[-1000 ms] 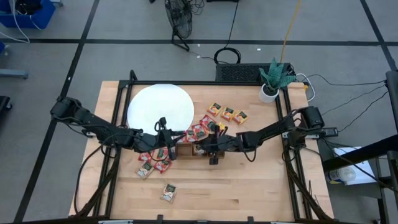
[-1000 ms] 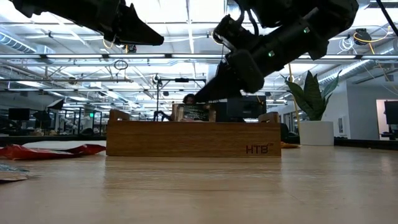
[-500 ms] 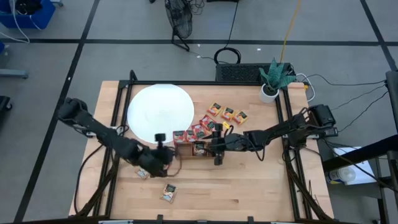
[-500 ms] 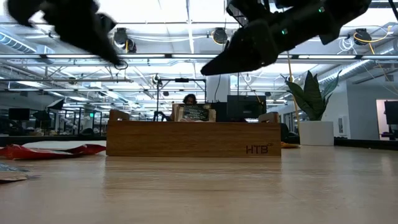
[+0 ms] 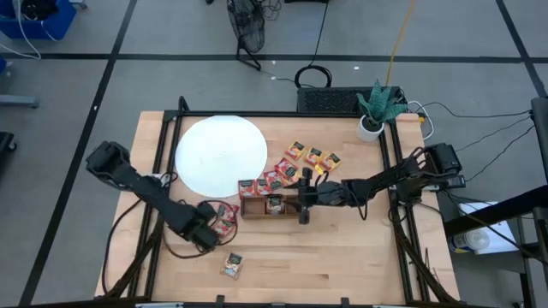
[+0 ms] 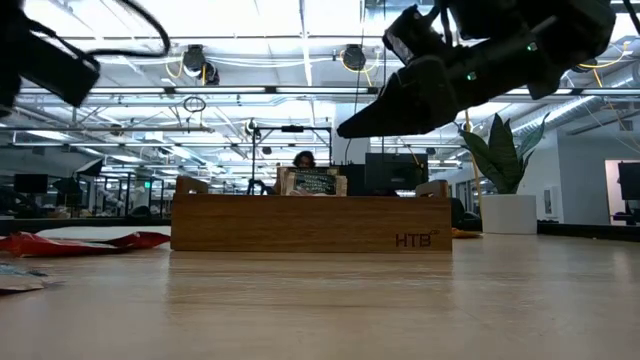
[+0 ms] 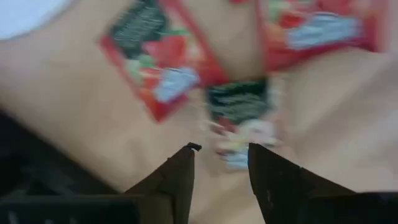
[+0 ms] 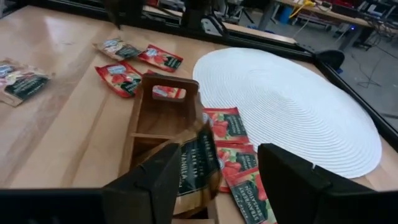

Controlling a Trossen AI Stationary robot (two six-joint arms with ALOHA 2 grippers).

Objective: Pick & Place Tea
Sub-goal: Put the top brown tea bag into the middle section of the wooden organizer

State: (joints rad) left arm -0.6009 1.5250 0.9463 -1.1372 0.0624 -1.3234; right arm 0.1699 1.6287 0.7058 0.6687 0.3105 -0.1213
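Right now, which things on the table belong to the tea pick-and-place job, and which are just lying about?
Part of the job:
- red tea sachets below the left tool
- orange-yellow sachets
- pale sachet
- wooden tray, a sachet standing in it
- right tool, open above the tray

Just lying about:
- white disc
- potted plant

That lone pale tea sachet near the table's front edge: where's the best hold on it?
Come straight down and pinch the sachet across two opposite edges. It lies flat on the table, slightly turned, with bare wood all round, so nothing offers a side hold; the grip probably needs turning to match its edges.
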